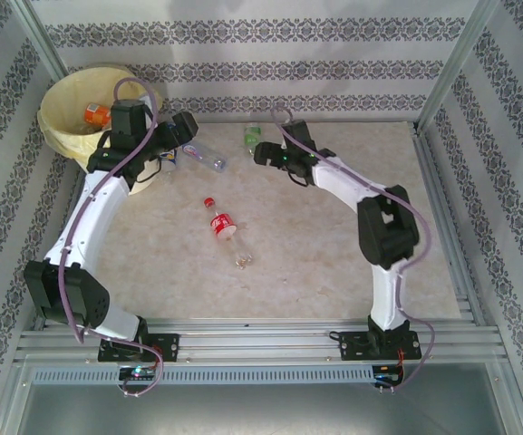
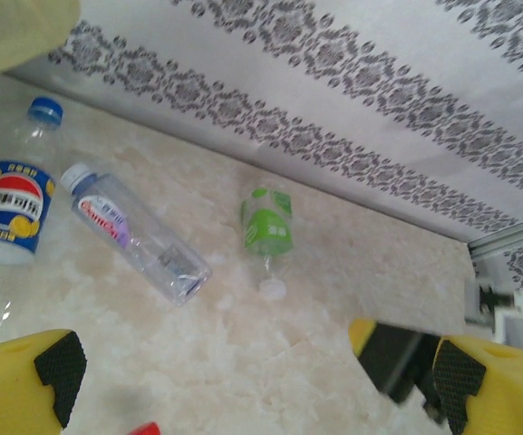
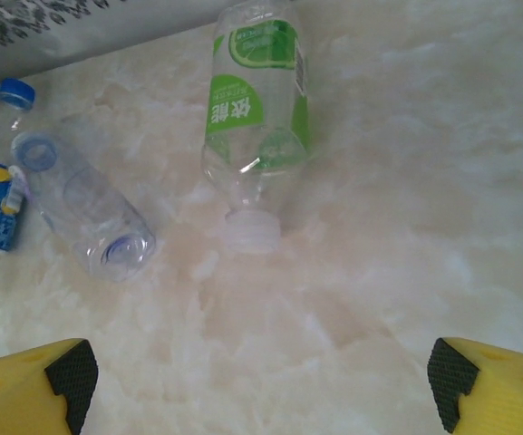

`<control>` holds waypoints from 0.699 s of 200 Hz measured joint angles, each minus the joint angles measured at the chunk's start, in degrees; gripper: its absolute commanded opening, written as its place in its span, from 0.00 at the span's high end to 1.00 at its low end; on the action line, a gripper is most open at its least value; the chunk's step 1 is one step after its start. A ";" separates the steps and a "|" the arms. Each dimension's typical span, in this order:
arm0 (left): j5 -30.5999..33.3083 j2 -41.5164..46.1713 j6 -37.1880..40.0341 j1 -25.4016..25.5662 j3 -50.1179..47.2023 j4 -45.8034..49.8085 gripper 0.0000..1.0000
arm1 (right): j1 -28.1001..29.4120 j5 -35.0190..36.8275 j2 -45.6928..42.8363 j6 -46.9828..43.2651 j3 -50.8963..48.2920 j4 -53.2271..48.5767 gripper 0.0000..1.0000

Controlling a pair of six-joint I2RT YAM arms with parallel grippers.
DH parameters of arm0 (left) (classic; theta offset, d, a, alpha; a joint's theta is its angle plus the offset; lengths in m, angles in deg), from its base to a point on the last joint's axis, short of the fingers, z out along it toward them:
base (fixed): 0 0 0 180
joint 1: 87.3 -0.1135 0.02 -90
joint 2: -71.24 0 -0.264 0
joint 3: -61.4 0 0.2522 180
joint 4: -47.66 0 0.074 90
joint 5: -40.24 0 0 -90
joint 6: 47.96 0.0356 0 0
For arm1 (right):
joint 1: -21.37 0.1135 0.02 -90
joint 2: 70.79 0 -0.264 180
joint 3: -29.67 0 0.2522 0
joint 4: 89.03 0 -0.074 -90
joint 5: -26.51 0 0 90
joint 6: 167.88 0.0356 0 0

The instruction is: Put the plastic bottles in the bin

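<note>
Orange-label bottle (image 1: 96, 114) in bin (image 1: 54, 118) — one done. Four left on table (image 1: 334, 199): green-label bottle (image 3: 259, 100), clear bottle (image 2: 139, 237), blue-label bottle (image 2: 7, 204), red-label bottle (image 1: 221, 223). Left gripper (image 2: 252, 381), right gripper (image 3: 261, 372) — both wide, empty.

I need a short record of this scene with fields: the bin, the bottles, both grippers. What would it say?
bin: far left corner, yellow liner, orange-label bottle inside
lying on table: green-label bottle, clear bottle, blue-label bottle, red-label bottle
left gripper: open, empty
right gripper: open, empty, facing the green-label bottle
</note>
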 measured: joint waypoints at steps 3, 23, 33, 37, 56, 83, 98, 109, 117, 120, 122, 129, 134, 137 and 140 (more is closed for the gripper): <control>0.09 0.11 -0.20 0.00 -0.44 0.00 0.00 | 0.00 -0.15 1.29 0.20 1.68 -0.72 0.08; 0.85 0.50 -0.96 0.00 -2.97 -0.04 0.00 | 0.33 -0.72 8.07 0.94 10.23 -5.09 0.16; 1.22 0.57 -1.22 0.00 -3.87 -0.02 0.00 | 0.48 -0.85 11.41 1.44 14.62 -7.67 0.20; 1.42 0.59 -1.27 0.00 -4.09 0.00 0.00 | 0.50 -0.87 12.68 1.88 16.44 -8.70 0.21; 2.34 0.61 -1.49 0.00 -4.61 0.00 0.00 | 0.87 -1.49 17.79 3.32 23.54 -12.28 0.25; 3.89 0.92 -1.44 0.00 -4.81 0.00 0.00 | 1.22 -3.48 24.55 5.49 33.77 -17.86 0.29; 4.83 1.05 -1.44 0.00 -5.05 0.00 0.00 | 1.46 -3.93 27.52 6.75 38.10 -20.26 0.29; 5.40 1.09 -1.42 0.00 -5.20 0.02 0.00 | 1.51 -3.96 29.42 7.89 40.72 -22.23 0.30; 5.84 1.09 -1.40 -0.02 -5.31 0.02 0.00 | 1.51 -3.87 30.62 8.48 42.27 -23.32 0.30; 6.08 1.09 -1.40 0.00 -5.35 0.02 0.01 | 1.51 -3.80 31.06 8.74 42.80 -23.63 0.30; 6.12 1.09 -1.40 0.00 -5.38 0.02 0.00 | 1.51 -3.72 31.30 8.92 43.21 -23.91 0.30; 6.45 1.09 -1.38 0.00 -5.53 0.02 0.00 | 1.62 -3.45 32.13 9.40 44.24 -24.74 0.31; 6.69 1.09 -1.36 0.00 -5.66 0.02 0.00 | 1.62 -3.19 32.72 9.66 44.92 -25.46 0.31; 6.75 1.11 -1.36 -0.02 -5.70 0.02 0.00 | 1.62 -2.97 32.96 9.90 45.29 -25.75 0.31; 6.86 1.09 -1.33 -0.02 -5.79 0.02 0.00 | 1.62 -2.80 33.18 10.10 45.55 -25.99 0.31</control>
